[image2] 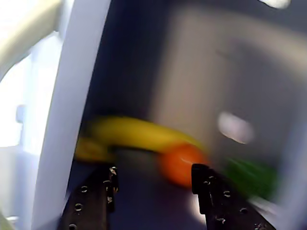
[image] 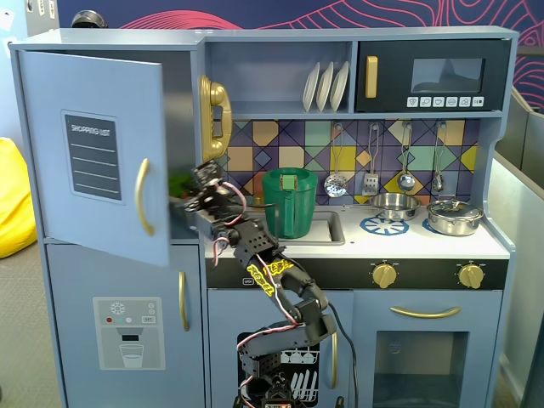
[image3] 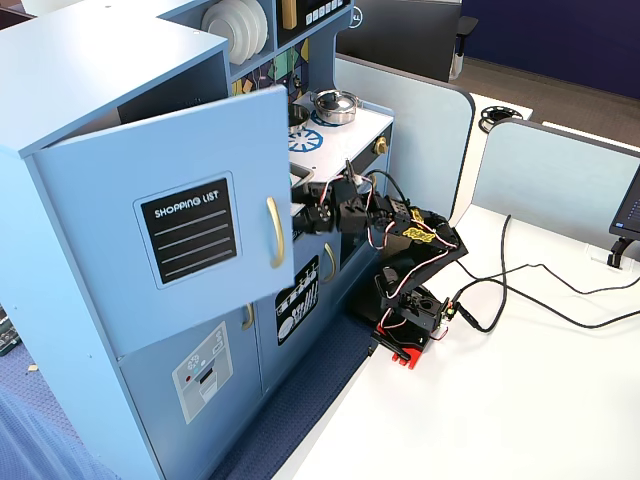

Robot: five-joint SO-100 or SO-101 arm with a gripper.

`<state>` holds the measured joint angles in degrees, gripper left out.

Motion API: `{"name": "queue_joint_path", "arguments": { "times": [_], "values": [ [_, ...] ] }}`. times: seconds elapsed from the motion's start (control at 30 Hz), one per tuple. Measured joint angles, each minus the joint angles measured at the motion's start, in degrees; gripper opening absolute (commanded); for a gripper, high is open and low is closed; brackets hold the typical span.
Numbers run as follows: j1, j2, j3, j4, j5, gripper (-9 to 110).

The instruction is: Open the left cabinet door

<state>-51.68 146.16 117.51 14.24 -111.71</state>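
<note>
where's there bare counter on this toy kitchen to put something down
Free: the white counter strip in front of the blue burner rings, above the gold knobs. Crowded: the sink holds the green plastic pitcher, a steel bowl and lidded steel pot sit behind, and the black gripper reaches past the open blue-grey chalkboard door.

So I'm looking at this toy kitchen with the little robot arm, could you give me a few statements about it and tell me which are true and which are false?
1. The left cabinet door with the shopping list panel is swung partly open. True.
2. The gripper is clamped on the door's gold handle. False: its jaws are apart and empty, past the door's edge, facing into the cabinet.
3. The wrist view shows a banana and an orange fruit inside the cabinet. True, though blurred.
4. The green pitcher stands on the stove burner. False: it is at the sink.
5. The microwave door hangs open. False: it is shut.
</note>
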Motion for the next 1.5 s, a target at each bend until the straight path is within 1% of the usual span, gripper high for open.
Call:
{"name": "queue_joint_path", "arguments": {
  "times": [0.13,0.27,0.33,0.43,0.57,0.67,0.73,0.83,1.03,1.17,1.33,1.5],
  "values": [
    [-8.0,-1.1,0.4,-1.8,-2.2,9],
    [-7.5,-1.0,1.7,-2.3,-2.2,10],
    [-3.3,-0.4,3.1,-1.8,0.4,13],
    [8.3,2.0,4.9,4.8,7.6,14],
    [27.4,6.4,11.0,22.1,17.7,14],
    [37.9,11.3,19.2,35.4,19.0,12],
    [41.9,14.2,24.6,43.8,19.8,12],
    [44.8,19.4,32.5,51.8,23.1,11],
    [50.6,27.2,46.3,55.7,26.2,7],
    [51.9,30.1,52.6,57.6,26.2,5],
    [52.1,32.3,54.3,59.7,27.9,2],
    [52.1,35.7,54.3,61.7,27.9,3]
  ]
}}
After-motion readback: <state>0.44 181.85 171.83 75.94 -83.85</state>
